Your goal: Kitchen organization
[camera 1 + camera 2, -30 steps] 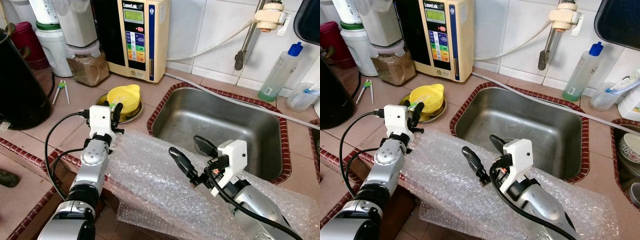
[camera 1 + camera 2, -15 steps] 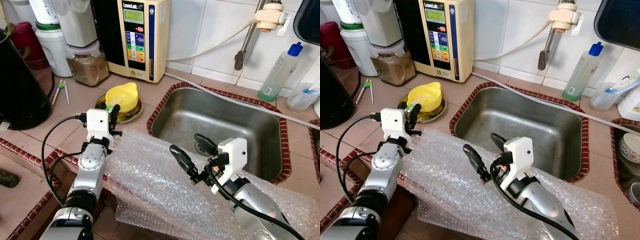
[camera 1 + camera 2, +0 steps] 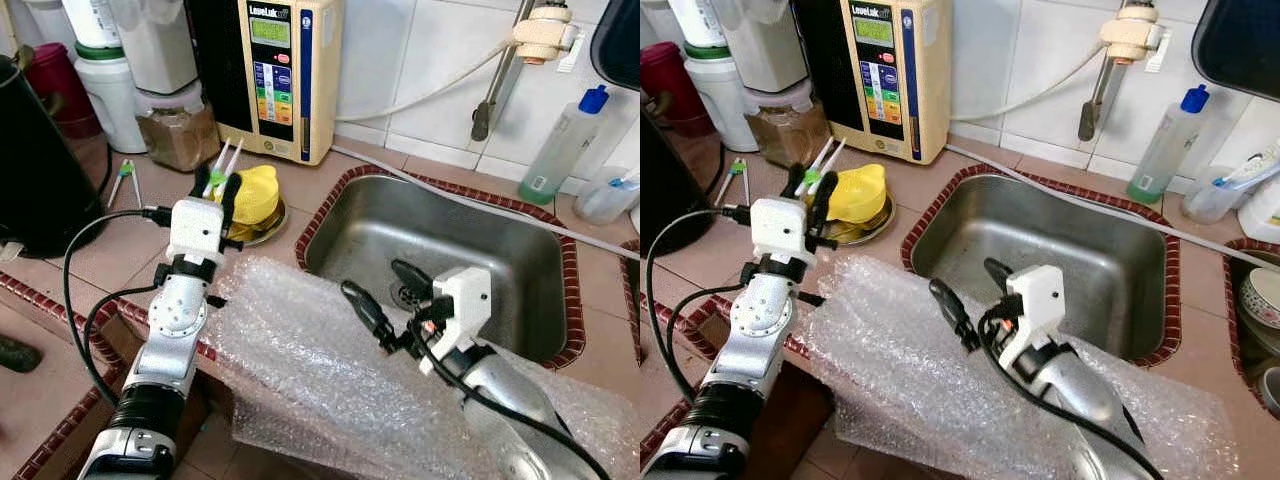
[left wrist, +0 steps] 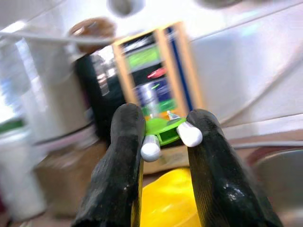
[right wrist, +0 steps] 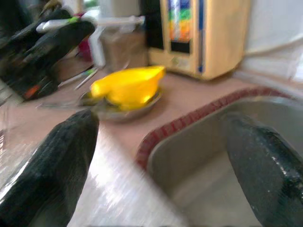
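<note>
My left gripper is shut on a pair of white training chopsticks joined by a green clip. It holds them up in the air just in front of the yellow bowl, with the sticks pointing up and away. The bowl rests on a small metal plate on the tiled counter. My right gripper is open and hovers over the sheet of bubble wrap, at the near rim of the steel sink. Nothing is between its fingers.
A water ioniser and a jar stand against the back wall. A black kettle is at far left, with a second pair of chopsticks beside it. A soap bottle stands right of the tap.
My left gripper has risen from beside the yellow bowl, lifting the chopsticks with it. The right gripper has stayed about where it was.
</note>
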Motion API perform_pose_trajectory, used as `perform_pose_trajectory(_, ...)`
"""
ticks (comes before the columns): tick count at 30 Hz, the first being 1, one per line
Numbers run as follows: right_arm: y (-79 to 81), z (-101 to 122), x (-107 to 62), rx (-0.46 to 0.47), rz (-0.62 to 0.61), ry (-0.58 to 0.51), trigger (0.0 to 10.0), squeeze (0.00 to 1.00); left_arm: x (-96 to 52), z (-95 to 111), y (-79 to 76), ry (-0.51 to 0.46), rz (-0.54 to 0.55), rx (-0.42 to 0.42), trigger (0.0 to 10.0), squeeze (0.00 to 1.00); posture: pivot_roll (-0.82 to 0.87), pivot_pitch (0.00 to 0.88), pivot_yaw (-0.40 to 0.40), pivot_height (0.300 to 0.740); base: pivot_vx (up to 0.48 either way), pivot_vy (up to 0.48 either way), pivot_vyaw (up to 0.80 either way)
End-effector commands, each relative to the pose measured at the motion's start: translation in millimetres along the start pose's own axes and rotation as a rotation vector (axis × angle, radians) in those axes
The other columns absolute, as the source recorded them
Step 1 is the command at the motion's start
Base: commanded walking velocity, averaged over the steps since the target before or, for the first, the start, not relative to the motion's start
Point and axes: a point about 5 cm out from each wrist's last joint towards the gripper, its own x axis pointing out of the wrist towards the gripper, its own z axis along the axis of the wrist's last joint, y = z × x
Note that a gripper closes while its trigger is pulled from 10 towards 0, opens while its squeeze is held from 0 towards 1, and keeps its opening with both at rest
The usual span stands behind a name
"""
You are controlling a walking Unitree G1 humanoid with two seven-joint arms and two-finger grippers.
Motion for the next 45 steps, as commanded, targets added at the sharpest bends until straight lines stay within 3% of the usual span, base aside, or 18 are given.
perform_pose_trajectory(1, -16.1, 7.2, 4.8, -0.020, -0.047, -0.025, 10.0, 0.00, -4.6, 0.4, -8.8, -0.008, -0.066, -0.004, 0.2, 0.00, -0.06, 0.013, -0.007, 0.740, 0.000, 0.000, 0.00)
perform_pose_trajectory(6, -36.9, 22.0, 19.8, -0.007, -0.090, -0.070, 10.0, 0.00, -8.2, 2.2, -24.9, -0.018, -0.162, -0.035, 0.0, 0.00, -0.06, 0.014, -0.008, 0.740, 0.000, 0.000, 0.00)
perform_pose_trajectory(8, -45.5, 29.2, 25.7, 0.057, -0.116, -0.109, 10.0, 0.00, -7.6, 6.7, -34.3, -0.038, -0.218, -0.061, 0.5, 0.00, -0.05, 0.015, -0.012, 0.740, 0.000, 0.000, 0.00)
perform_pose_trajectory(10, -52.0, 32.6, 33.7, 0.178, -0.151, -0.140, 10.0, 0.00, -10.2, 10.6, -43.8, -0.064, -0.284, -0.067, 0.7, 0.00, -0.05, 0.015, -0.012, 0.740, 0.000, 0.000, 0.00)
perform_pose_trajectory(13, -50.2, 30.8, 44.5, 0.345, -0.149, -0.143, 10.0, 0.00, -13.3, 12.3, -52.4, -0.075, -0.326, -0.095, 0.4, 0.00, -0.06, 0.017, -0.015, 0.740, 0.000, 0.000, 0.00)
perform_pose_trajectory(15, -49.2, 29.8, 47.5, 0.398, -0.148, -0.144, 10.0, 0.00, -14.1, 13.7, -55.5, -0.084, -0.342, -0.102, 0.4, 0.00, -0.06, 0.017, -0.015, 0.740, 0.000, 0.000, 0.00)
perform_pose_trajectory(16, -46.1, 29.3, 53.5, 0.496, -0.133, -0.153, 10.0, 0.00, -15.1, 16.2, -62.2, -0.097, -0.371, -0.119, 0.5, 0.00, -0.05, 0.019, -0.018, 0.740, 0.000, 0.000, 0.00)
perform_pose_trajectory(19, -43.0, 28.1, 58.2, 0.563, -0.116, -0.145, 10.0, 0.00, -15.2, 17.6, -67.0, -0.103, -0.386, -0.133, 0.5, 0.00, -0.05, 0.020, -0.017, 0.740, 0.000, 0.000, 0.00)
perform_pose_trajectory(21, -37.7, 28.5, 67.4, 0.667, -0.092, -0.149, 10.0, 0.00, -14.6, 20.1, -75.9, -0.110, -0.407, -0.161, 0.5, 0.00, -0.05, 0.022, -0.018, 0.740, 0.000, 0.000, 0.00)
perform_pose_trajectory(31, -31.0, 28.4, 81.3, 0.763, -0.070, -0.126, 10.0, 0.00, -14.8, 24.9, -89.0, -0.123, -0.435, -0.201, 0.5, 0.00, -0.06, 0.027, -0.016, 0.740, 0.000, 0.000, 0.00)
perform_pose_trajectory(32, -29.6, 27.9, 84.5, 0.785, -0.069, -0.118, 0.0, 0.00, -14.7, 26.2, -92.5, -0.127, -0.441, -0.208, 0.5, 0.00, -0.06, 0.027, -0.016, 0.740, 0.000, 0.000, 0.00)
perform_pose_trajectory(33, -27.5, 28.9, 88.6, 0.830, -0.059, -0.116, 0.0, 0.00, -14.2, 28.2, -96.9, -0.132, -0.445, -0.220, 0.5, 0.00, -0.06, 0.033, -0.020, 0.740, 0.000, 0.000, 0.00)
perform_pose_trajectory(45, -31.3, 24.2, 87.9, 0.844, -0.096, -0.084, 0.0, 0.00, -14.4, 27.5, -97.0, -0.125, -0.426, -0.226, 1.1, 0.00, -0.06, 0.038, -0.024, 0.740, 0.000, 0.000, 0.00)
